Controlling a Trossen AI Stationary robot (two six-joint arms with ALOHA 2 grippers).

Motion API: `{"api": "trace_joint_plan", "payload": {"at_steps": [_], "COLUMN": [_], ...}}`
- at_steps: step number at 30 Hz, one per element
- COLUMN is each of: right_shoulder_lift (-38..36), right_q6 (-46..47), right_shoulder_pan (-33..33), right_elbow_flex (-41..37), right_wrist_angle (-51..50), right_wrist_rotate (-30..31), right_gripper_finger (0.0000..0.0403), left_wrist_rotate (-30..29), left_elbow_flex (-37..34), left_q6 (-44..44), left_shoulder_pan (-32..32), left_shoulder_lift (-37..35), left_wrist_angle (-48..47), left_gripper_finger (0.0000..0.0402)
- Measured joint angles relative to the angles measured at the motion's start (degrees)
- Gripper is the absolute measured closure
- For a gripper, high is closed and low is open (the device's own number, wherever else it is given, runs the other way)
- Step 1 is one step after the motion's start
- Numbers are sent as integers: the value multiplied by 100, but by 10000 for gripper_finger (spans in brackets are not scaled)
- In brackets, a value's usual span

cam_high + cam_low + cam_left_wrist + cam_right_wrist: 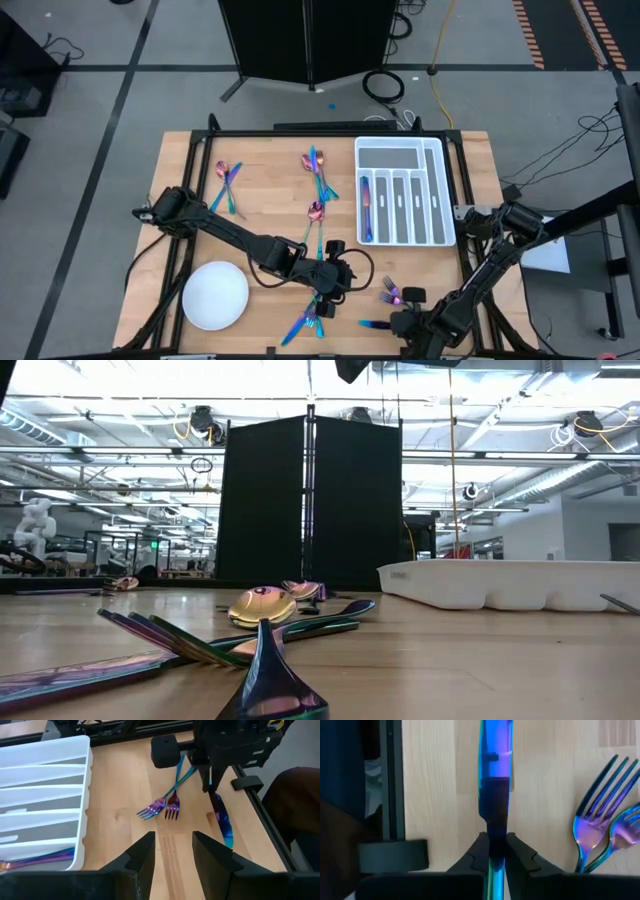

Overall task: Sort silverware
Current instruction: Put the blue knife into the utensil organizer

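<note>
The silverware lies in loose groups on the wooden table: spoons at the far left, a cluster beside the white tray, more pieces at the near edge, and two forks at the near right. One piece lies in a tray slot. My right gripper is at the near right, shut on a blue-purple knife. My left gripper hovers open over the near middle of the table, nothing between its fingers, pointing toward the forks. My right gripper pinches the knife between its two fingers, one on each long edge. The fingers come steeply from above and lie across the knife. The broad blade reaches out past them, slanting down. I cannot tell whether its tip still touches the table.
A round white plate sits at the near left. The tray takes up the far right, with its long slots running near to far. A black frame rail runs along the table's near edge close to the knife. Bare wood lies between the forks and the tray.
</note>
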Motion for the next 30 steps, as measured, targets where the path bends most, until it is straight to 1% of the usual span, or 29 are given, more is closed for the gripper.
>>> {"api": "trace_joint_plan", "payload": {"at_steps": [11,16,19,21,24,25,26,27,30], "right_shoulder_lift": [-80,-117,-208,-280,-357,-367,-368,-368,-368], "right_q6": [-57,-87,-132,-177,-277,-279,-288,-320,-301], "right_shoulder_pan": [-60,-96,-113,-117,-151,-174,-202,-231,-272], "right_elbow_flex": [1,3,6,8,10,10,12,12,12], "right_wrist_angle": [-37,-58,-73,-76,-78,-71,-66,-83,-230], "right_wrist_rotate": [617,839,1005,1108,1220,1240,1252,1261,1385], "right_gripper_finger": [385,385,385,385,385,385,385,385,385], "left_wrist_rotate": [-3,-23,-118,-72,294,328,301,183,-419], "left_elbow_flex": [0,-1,8,-6,-7,-7,-7,-7,-11], "left_q6": [9,-127,-662,-1320,-2761,-3175,-3354,-3343,-2953], "left_shoulder_pan": [0,-21,-4,81,343,418,468,485,383], "left_shoulder_lift": [-9,-163,-178,-158,-161,-162,-162,-162,-333], "left_wrist_angle": [-66,-103,-320,-592,-756,-751,-734,-702,-769], "left_gripper_finger": [270,270,270,270,270,270,270,270,270]}}
